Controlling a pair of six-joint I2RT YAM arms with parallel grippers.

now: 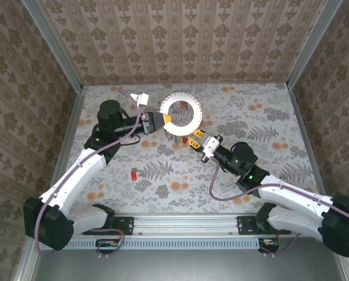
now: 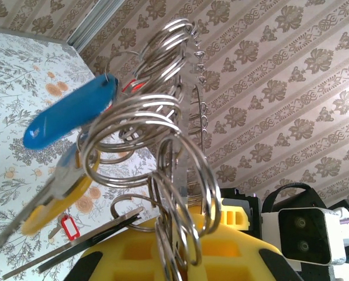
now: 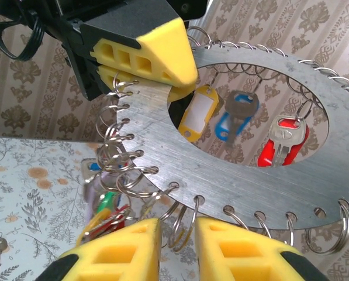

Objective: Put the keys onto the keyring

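Here the outstretched left pincer (image 1: 165, 120) clamps the keyring (image 1: 195, 115), while the right pincer (image 1: 196, 137), slightly parted, angles toward its rim.

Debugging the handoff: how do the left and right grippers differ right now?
1. The left gripper has its fingers shut on the keyring, clamping its plate. The right gripper has its fingers slightly apart.
2. The left gripper covers the plate from above in the right wrist view. The right gripper sits just below the toothed rim, with split rings hanging in its gap.

Shared: both have yellow fingers and both are at the keyring.
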